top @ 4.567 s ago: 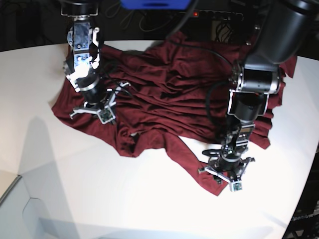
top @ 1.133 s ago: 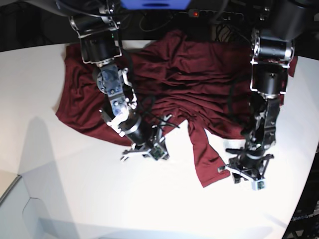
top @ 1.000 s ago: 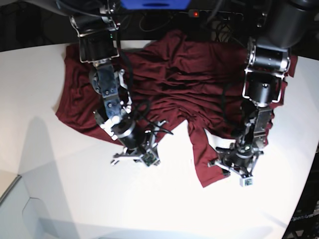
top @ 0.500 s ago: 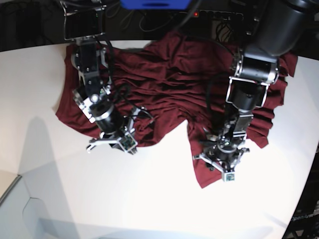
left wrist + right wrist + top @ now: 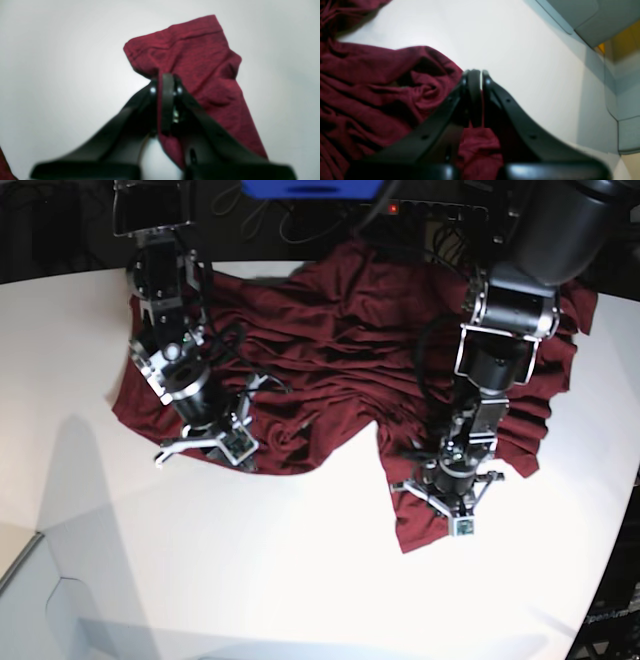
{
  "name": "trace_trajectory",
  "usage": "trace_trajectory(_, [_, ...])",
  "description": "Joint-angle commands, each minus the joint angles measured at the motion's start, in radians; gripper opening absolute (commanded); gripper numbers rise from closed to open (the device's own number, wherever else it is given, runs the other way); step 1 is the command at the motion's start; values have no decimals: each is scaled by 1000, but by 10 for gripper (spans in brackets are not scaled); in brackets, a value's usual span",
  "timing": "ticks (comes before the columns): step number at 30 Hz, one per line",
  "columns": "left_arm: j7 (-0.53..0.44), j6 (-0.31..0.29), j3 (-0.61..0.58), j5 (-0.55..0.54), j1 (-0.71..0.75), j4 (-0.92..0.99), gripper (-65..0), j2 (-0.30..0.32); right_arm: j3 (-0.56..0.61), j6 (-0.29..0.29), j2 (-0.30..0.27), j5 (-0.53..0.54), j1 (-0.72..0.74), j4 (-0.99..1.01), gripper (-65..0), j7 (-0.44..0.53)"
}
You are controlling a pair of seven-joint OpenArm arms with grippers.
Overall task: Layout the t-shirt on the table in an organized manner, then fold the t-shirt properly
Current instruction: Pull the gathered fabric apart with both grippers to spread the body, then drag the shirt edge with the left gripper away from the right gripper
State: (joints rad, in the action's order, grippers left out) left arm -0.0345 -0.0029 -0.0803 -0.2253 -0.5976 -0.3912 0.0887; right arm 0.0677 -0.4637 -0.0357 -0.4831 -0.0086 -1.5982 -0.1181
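The dark maroon t-shirt [image 5: 340, 350] lies crumpled across the back half of the white table [image 5: 300, 580]. A narrow flap [image 5: 410, 520] of it reaches toward the front. My left gripper [image 5: 440, 502] sits on that flap, on the right of the base view. In the left wrist view the left gripper [image 5: 166, 81] is shut, with the flap [image 5: 200, 57] pinched between its fingers. My right gripper [image 5: 205, 448] is at the shirt's front-left hem. Seen from its own wrist, the right gripper [image 5: 475, 75] is shut on nothing, above the maroon fabric [image 5: 370, 100].
A pale grey panel [image 5: 30, 600] borders the table's front-left corner, and grey panels [image 5: 595, 22] show beyond the edge in the right wrist view. Dark equipment and cables [image 5: 400, 210] line the back. The table's curved edge [image 5: 610, 580] runs down the right.
My left gripper has shifted a little over the shirt's flap and shut on it. My right gripper has risen a little over the shirt's hem.
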Motion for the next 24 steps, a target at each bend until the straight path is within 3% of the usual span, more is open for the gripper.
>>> trace_trajectory(1, [32,7,4,-4,-8,-10,-635,13,-12,9,1,10,17,-23,-627,27])
trace_trajectory(11, [44,7,256,-108,103,-266,-649,118,-41,9,4,10,15,-14,-627,27])
trace_trajectory(24, [44,4,494,-108,184,-364,-649,130,-47,9,4,10,26,227,-631,-4])
